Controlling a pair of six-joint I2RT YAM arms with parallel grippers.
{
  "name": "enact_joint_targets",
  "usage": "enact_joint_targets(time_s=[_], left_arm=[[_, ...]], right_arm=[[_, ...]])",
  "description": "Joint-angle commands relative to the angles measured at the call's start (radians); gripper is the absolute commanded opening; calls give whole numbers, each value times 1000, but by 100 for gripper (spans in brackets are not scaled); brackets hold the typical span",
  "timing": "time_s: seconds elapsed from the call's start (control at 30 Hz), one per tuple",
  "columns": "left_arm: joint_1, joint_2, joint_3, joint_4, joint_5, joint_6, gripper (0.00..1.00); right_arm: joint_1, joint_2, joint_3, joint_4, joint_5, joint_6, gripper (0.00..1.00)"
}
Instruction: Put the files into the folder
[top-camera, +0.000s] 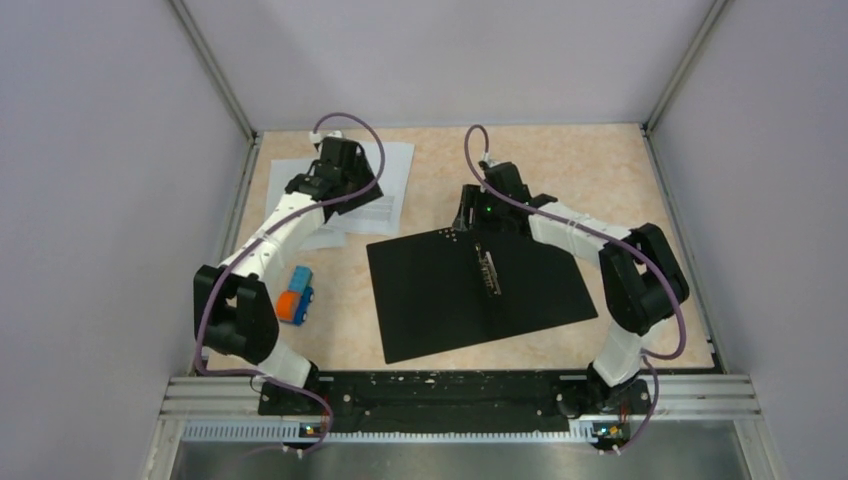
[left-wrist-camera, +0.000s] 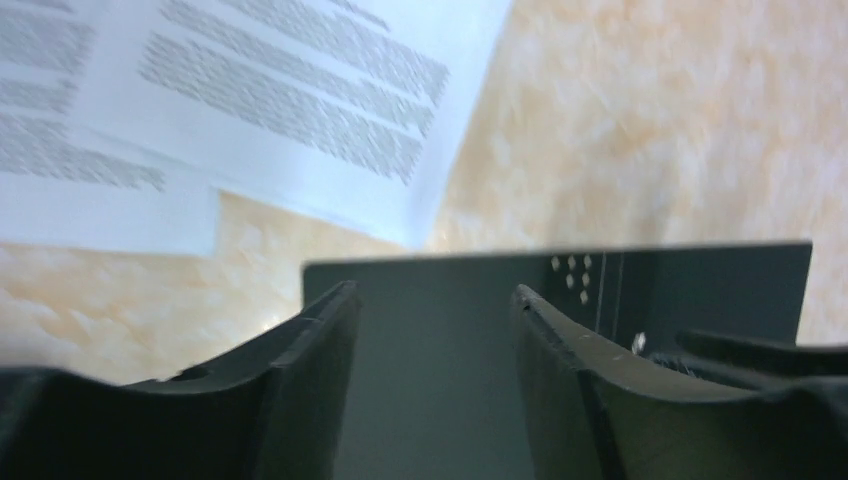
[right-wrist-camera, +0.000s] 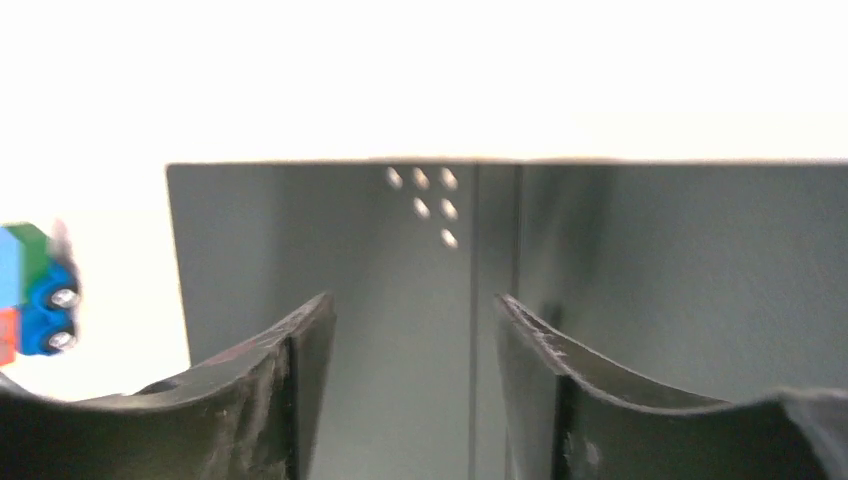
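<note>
Folder (top-camera: 480, 290) lies open at centre, black inside up, with files (top-camera: 395, 165) flat just beside its 11 o'clock corner, left gripper (left-wrist-camera: 432, 295) above them with fingers spread on nothing, and right gripper (right-wrist-camera: 412, 300) at its 12 o'clock edge, likewise spread and empty.

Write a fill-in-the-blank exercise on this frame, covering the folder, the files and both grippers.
1. The folder lies open, its ____ inside facing up.
2. Seen from the top camera, the files lie at the far ____ of the table, none in the folder.
3. The left gripper and right gripper are both ____, holding nothing.
4. The small toy lies between the left arm and the ____.

Missing words: black; left; open; folder.
</note>
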Motion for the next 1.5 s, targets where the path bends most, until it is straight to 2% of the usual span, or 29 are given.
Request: enact_joint_targets(time_s=[0.0,0.1,0.17,0.3,0.5,0.67,0.87,1.07,1.27,1.47], left_arm=[[125,68,77,93,-65,58,67],[210,125,91,150,-66,99,76],[260,178,119,162,-52,106,77],[328,296,197,145,25,119,77],[433,373,234,101,103,135,76],[501,425,239,73,309,118,74],[521,438,181,90,416,81,75],[521,441,125,102,414,61,73],[522,428,92,58,322,45,71],[520,430,71,69,356,35,70]], right_arm=[[-7,81,175,22,-53,18,68],[-8,160,276,27,-67,32,77],[-7,222,354,28,-76,42,79],[-1,349,520,8,-66,49,80],[18,535,726,0,-88,68,80],[46,651,857,4,-117,93,79],[63,728,933,-15,-123,102,78],[73,748,947,-15,-129,106,76],[86,772,986,-36,-135,106,74],[97,799,1011,-54,-143,105,72]])
